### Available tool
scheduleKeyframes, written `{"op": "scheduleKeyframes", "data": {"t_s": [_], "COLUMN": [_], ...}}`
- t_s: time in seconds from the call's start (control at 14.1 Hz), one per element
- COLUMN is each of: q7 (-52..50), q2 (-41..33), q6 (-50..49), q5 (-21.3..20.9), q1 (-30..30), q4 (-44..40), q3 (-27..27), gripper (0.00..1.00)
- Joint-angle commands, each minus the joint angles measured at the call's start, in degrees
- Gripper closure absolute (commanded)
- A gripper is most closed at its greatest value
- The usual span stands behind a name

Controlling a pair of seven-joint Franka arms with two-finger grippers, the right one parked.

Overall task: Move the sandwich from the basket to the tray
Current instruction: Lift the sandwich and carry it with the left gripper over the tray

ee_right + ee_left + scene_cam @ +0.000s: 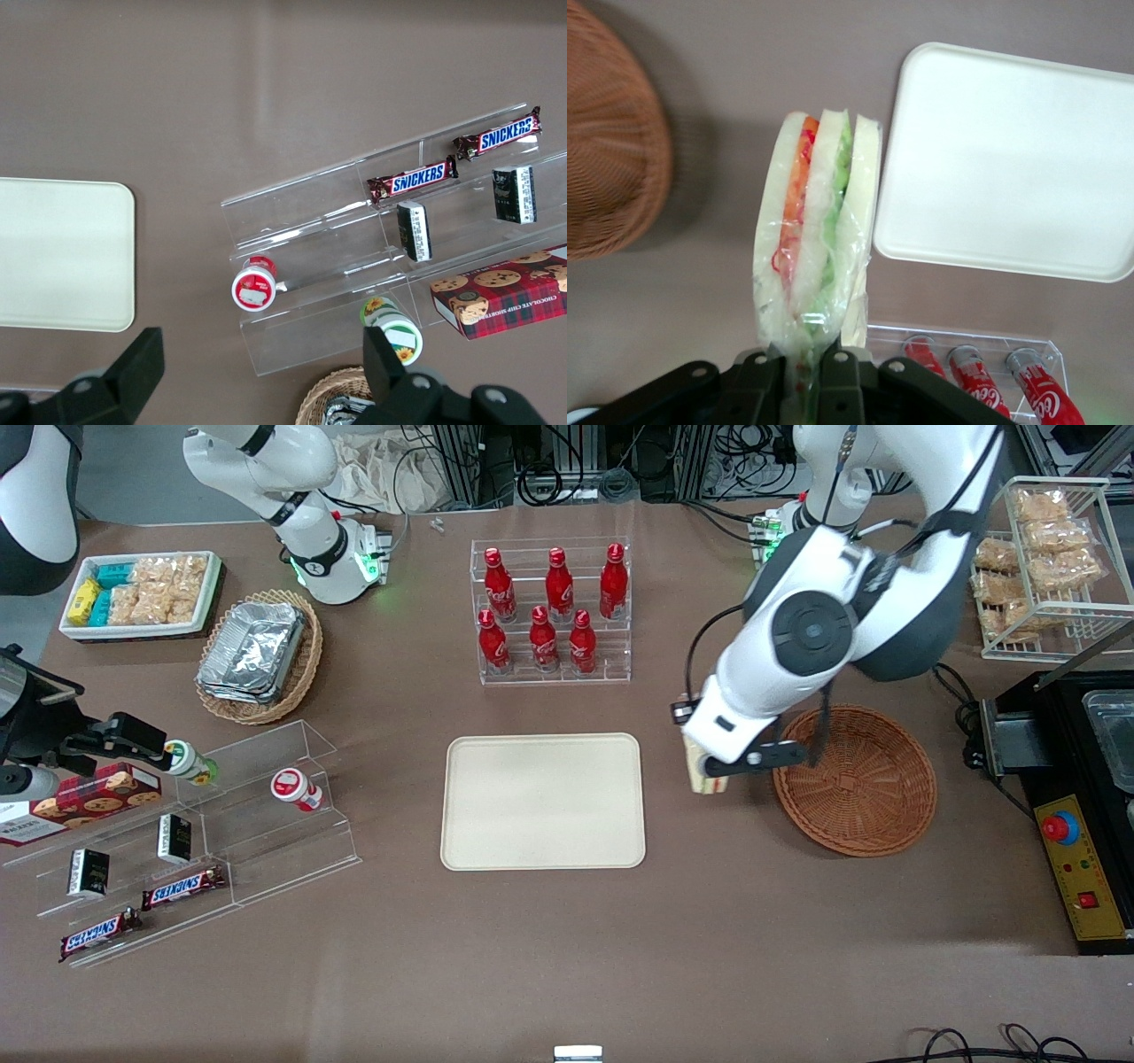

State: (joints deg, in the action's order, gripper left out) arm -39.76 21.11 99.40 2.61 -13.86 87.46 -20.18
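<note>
My left gripper [709, 772] is shut on the sandwich [707, 779], a plastic-wrapped wedge of pale bread with green and orange-red filling [815, 239]. It hangs above the bare table between the reddish-brown wicker basket [873, 797] and the cream-beige tray [543, 802]. The black fingers [766, 390] pinch the wedge's narrow end. The basket [602, 150] holds nothing. The tray [1010, 159] also holds nothing.
A clear rack of red cola bottles [551, 611] stands farther from the front camera than the tray. A tan basket of foil containers [257, 655] and clear snack shelves [186, 841] lie toward the parked arm's end. A black control box [1076, 868] lies beside the basket.
</note>
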Motion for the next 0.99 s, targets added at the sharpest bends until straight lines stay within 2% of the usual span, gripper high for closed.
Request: {"op": "scheduleKeyframes", "data": {"t_s": [0.0,0.14,0.57,0.78,0.85,0.92], "q7": [1.18,1.00,0.56,1.00,0.57,0.22], "q2": [6.64,10.07,17.55,20.11,20.28,20.63], "q6": [4.55,8.86,16.43,18.63,18.72,18.72], "q5": [-0.06,-3.38,-4.46,-5.15,-7.07,-8.66], "q1": [-3.00,-5.20,-8.37,-8.37,-8.37,-8.37], "q4": [-2.12,-2.03,-1.77,-1.77,-1.77,-1.77], "q3": [0.14,0.14,0.23,0.32,0.32,0.32], "gripper": [1.00,1.00,1.00,0.94,0.94,0.85]}}
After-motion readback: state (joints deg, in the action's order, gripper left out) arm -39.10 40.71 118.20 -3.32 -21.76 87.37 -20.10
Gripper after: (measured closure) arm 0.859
